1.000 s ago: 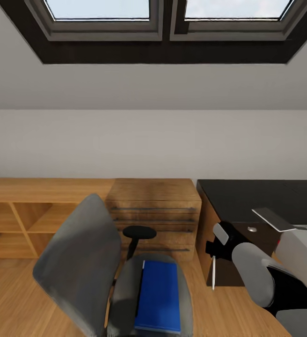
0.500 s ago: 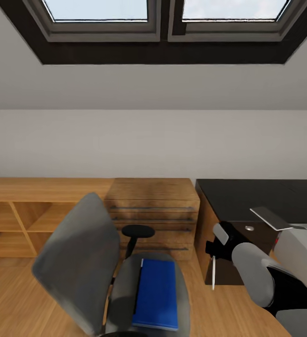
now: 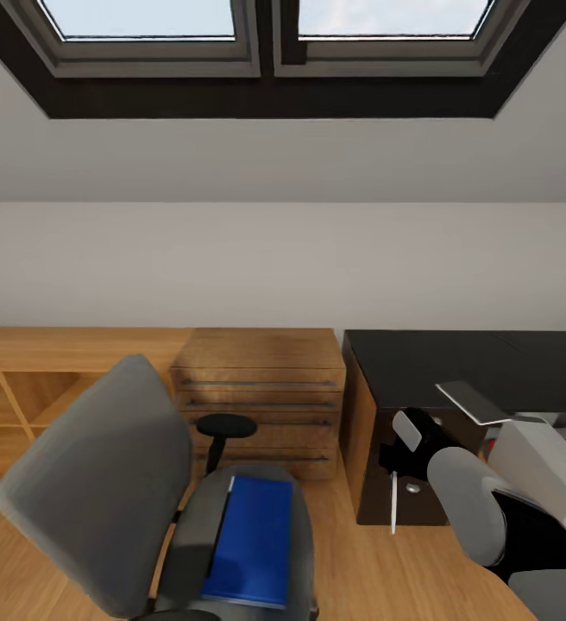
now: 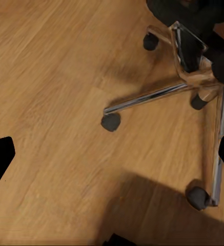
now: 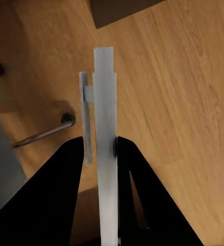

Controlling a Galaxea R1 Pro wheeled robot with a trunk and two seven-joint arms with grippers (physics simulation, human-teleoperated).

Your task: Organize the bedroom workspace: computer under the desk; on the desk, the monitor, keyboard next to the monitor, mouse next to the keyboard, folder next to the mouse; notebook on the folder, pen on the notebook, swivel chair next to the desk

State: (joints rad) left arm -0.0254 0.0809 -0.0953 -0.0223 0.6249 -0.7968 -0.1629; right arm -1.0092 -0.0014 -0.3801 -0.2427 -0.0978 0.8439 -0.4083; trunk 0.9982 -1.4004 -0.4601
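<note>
Slim whitish pen with clip, pinched in right hand.

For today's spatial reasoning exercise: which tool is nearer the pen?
Right. The right tool is shut on the pen, fingers pressed to its sides. The left tool hangs open above the floor beside the swivel chair base.

Right claw clamped on pen

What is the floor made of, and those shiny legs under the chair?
The brown plank floor looks like wood: visible grain lines and board seams, matte finish. The chair's star-shaped legs look like polished chrome metal, since they reflect the floor like mirrors. Being a render, that is a guess.
</note>
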